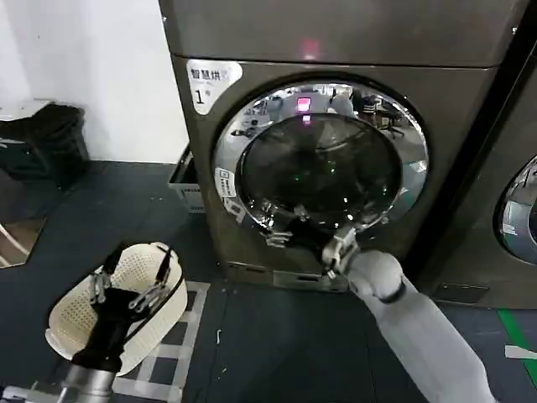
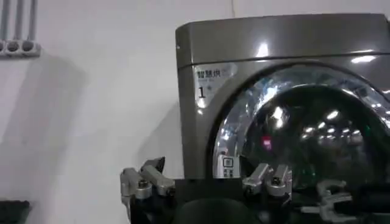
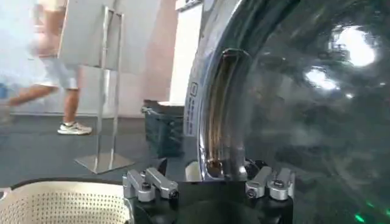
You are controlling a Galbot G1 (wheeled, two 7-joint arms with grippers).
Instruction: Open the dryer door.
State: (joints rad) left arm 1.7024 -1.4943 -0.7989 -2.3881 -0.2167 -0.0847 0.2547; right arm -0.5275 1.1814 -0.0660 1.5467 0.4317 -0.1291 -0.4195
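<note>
Bronze-grey sheet metal forms the dryer (image 1: 336,168), the largest item in the scene, standing at the far centre with a white "1" sticker (image 1: 210,82) at its upper left corner. Its front is almost fully covered by the dryer door (image 1: 323,164), a chrome ring around dark tinted glass.

Task status: judged not complete. In the head view the door lies close against the machine front. In the right wrist view a narrow recess shows along the chrome rim (image 3: 222,109); whether this is a handle pocket or a first gap cannot be determined. Remaining work, by judgement: secure the rim or handle and swing the door outward.

The right gripper (image 1: 338,250) is at the lower edge of the door ring, near its bottom left. Its fingers (image 3: 268,181) stand spread on either side of the chrome rim with nothing clamped between them (contact with the rim cannot be confirmed).

The left gripper (image 1: 130,290) is parked at the near left, well apart from the dryer, hanging above a white perforated basket (image 1: 75,323). Its jaws are released and hold nothing.

Surface and room: the floor (image 1: 268,344) is dark, with pale tape markings near the basket. A second dark machine (image 1: 512,210) stands to the right of the dryer. A white wall (image 1: 92,75) runs behind on the left, with a dark bin (image 1: 54,138) at its foot and a grey crate (image 1: 186,180) beside the dryer's left flank.
</note>
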